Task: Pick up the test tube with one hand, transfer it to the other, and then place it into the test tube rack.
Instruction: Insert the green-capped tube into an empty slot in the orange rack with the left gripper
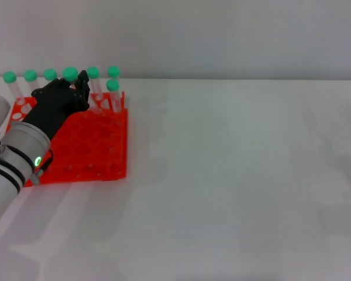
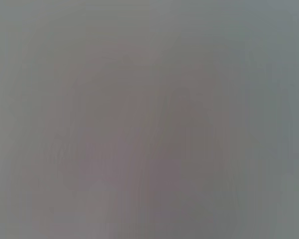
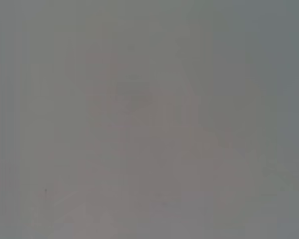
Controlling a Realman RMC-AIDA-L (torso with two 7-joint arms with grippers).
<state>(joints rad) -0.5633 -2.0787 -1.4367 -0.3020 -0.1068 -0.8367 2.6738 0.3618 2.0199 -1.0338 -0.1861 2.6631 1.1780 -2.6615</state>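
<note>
The orange-red test tube rack (image 1: 99,146) stands at the table's far left in the head view. Several clear tubes with green caps stand in its back rows. My left gripper (image 1: 81,88), black, reaches over the back of the rack. It sits right at one green-capped test tube (image 1: 70,74), whose body is hidden behind the hand. I cannot tell whether the gripper touches it. My right arm is out of view. Both wrist views show only a featureless grey blur.
Other green-capped tubes stand at the rack's back left (image 1: 30,75) and back right (image 1: 113,71), with one in the row in front (image 1: 112,85). The white table (image 1: 240,175) stretches to the right of the rack. A pale wall runs behind it.
</note>
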